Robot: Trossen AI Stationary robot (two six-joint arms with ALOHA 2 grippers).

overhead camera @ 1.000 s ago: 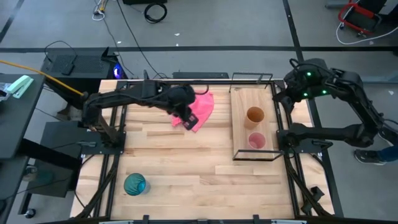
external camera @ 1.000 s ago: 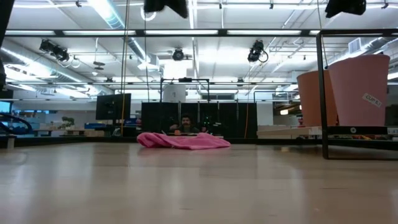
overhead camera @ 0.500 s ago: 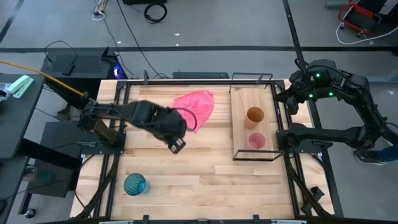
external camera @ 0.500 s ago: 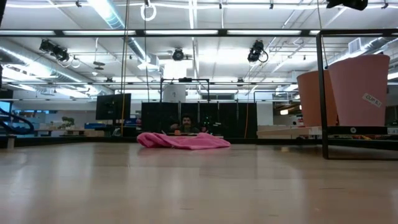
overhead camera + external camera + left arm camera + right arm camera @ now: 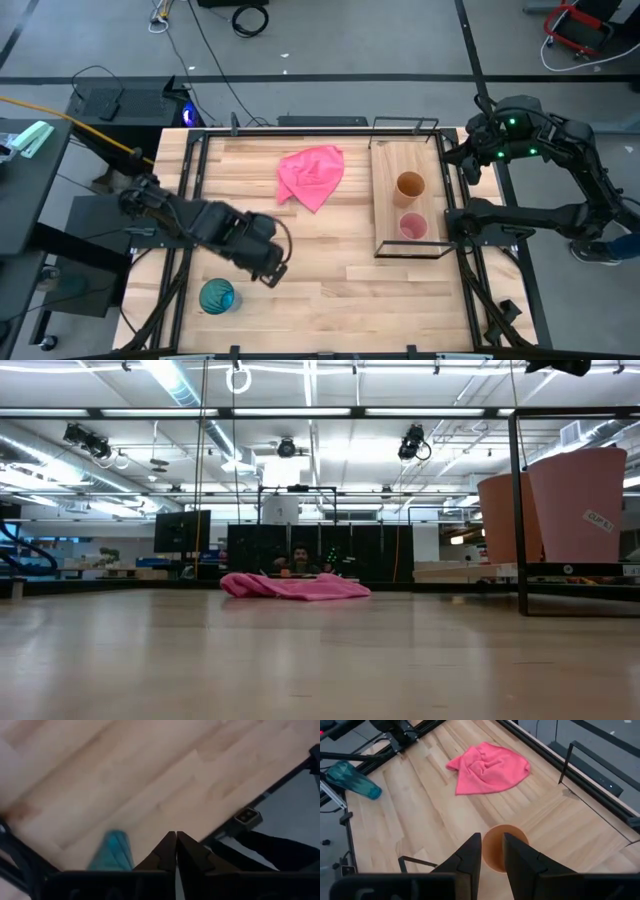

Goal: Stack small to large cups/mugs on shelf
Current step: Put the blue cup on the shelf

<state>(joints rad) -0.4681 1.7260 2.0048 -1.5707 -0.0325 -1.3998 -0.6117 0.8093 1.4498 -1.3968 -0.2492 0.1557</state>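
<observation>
Teal cup (image 5: 217, 296): lying at the table's near-left corner, off the shelf (image 5: 388, 205) where we are keeping the orange cup (image 5: 409, 185) and pink cup (image 5: 412, 227). We are holding the left gripper (image 5: 276, 268), fingers pressed together, just beside it, presumably approaching. Right gripper (image 5: 492, 851), slightly parted, waiting above the shelf; its wrist view and the high view show it there.

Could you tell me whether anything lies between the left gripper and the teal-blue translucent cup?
Nothing visible does. The left gripper hangs just beside the teal-blue translucent cup, with only bare pale-wood tabletop between them. The pink cloth lies farther back, out of the way.
</observation>
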